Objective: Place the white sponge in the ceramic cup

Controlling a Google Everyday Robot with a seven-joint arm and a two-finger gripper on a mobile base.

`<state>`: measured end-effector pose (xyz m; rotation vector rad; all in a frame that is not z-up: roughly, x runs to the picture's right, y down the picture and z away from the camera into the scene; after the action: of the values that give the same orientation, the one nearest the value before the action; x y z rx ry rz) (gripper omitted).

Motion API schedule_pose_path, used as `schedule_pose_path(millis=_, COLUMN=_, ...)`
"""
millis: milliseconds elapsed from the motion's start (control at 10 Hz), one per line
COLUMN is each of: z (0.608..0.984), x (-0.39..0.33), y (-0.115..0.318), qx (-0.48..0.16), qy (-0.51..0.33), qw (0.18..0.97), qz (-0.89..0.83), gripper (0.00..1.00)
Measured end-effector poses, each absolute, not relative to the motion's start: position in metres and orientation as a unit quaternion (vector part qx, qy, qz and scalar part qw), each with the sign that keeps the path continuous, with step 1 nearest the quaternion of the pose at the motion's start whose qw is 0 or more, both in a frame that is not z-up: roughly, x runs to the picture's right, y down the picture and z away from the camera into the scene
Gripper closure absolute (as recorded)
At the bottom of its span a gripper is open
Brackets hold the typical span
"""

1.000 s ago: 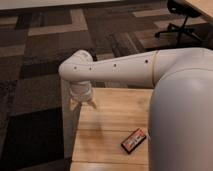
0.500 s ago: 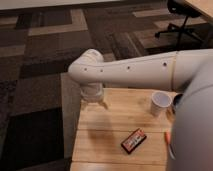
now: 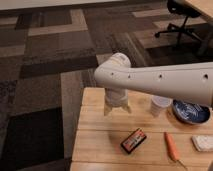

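Though sponge now visible, hand over table.

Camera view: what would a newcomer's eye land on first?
The big white arm stretching across the middle, with its gripper open and pointing down over the far left part of the wooden table. Next comes the black-and-red packet near the front edge. The ceramic cup stands beside the blue bowl, and the white sponge lies at the right edge.

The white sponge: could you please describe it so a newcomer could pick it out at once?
On the wooden table, go to the near right edge, far from the open gripper over the far left. The white sponge lies right of the orange carrot and nearer than the blue bowl: a pale block, not round like the ceramic cup.
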<state>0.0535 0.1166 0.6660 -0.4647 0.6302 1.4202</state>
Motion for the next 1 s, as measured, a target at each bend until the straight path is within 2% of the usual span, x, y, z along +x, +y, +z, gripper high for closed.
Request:
schedule_pose_path(millis=400, z=0.669, x=0.054, y=0.122, qx=-0.220, qy=0.274, qw=0.676, qz=0.647, gripper=0.35)
schedule_pose_path(millis=700, z=0.672, x=0.138, y=0.152, qx=-0.208, qy=0.270, qw=0.634, qz=0.695, gripper=0.35)
schedule_pose_path(millis=1000, z=0.684, x=0.219, y=0.178, qx=-0.199, qy=0.276, qw=0.641, qz=0.688, gripper=0.35)
